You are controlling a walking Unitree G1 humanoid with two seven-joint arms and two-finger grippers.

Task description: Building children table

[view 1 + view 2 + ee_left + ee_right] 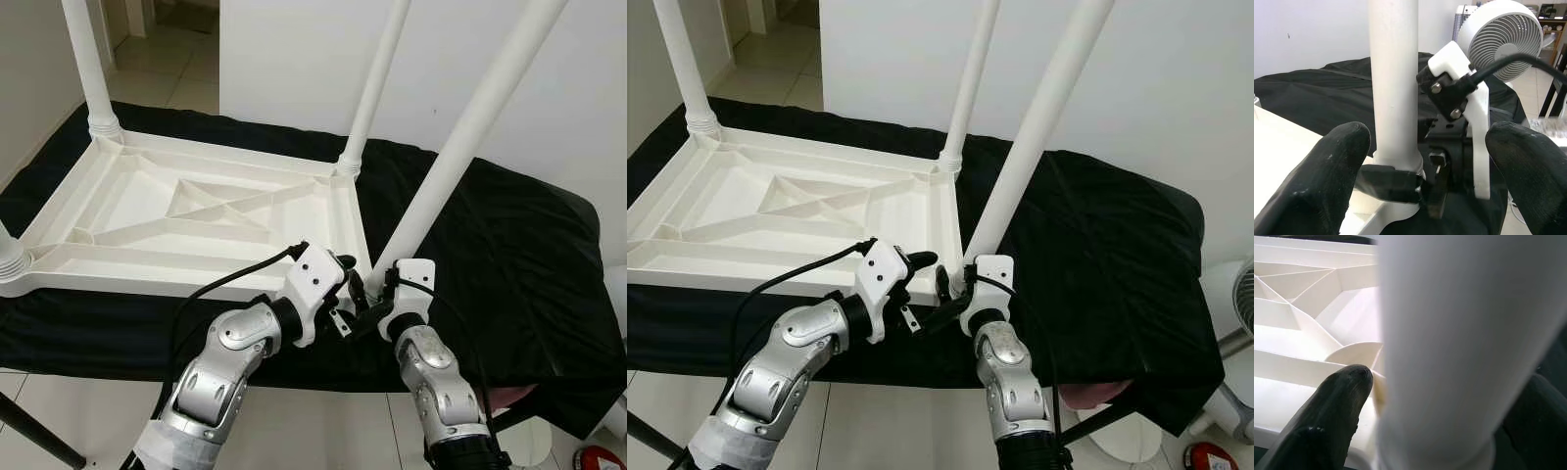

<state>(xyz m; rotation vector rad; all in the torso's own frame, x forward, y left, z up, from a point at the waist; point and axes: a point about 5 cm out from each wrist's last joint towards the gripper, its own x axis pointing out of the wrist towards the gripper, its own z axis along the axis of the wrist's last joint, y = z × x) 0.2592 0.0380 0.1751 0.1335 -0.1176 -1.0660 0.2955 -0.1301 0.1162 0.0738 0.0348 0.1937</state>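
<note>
A white plastic children's table [196,211] lies upside down on a black cloth [509,255]. Legs stand up at its far-left corner [86,59] and far-right corner [377,83]. At the near-right corner a long white leg [460,147] leans up to the right. My right gripper [370,299] is open around the base of this leg, and the leg [1464,347] sits between its two black fingers [1332,416]. My left gripper [345,292] hovers just left of that base, open, its fingertips [1317,181] spread wide with nothing between them.
A ribbed leg base [8,257] shows at the table's near-left corner. A white fan [1506,39] stands on the floor to the right past the cloth. A red object [1207,456] lies on the tiled floor nearby. A white wall rises behind.
</note>
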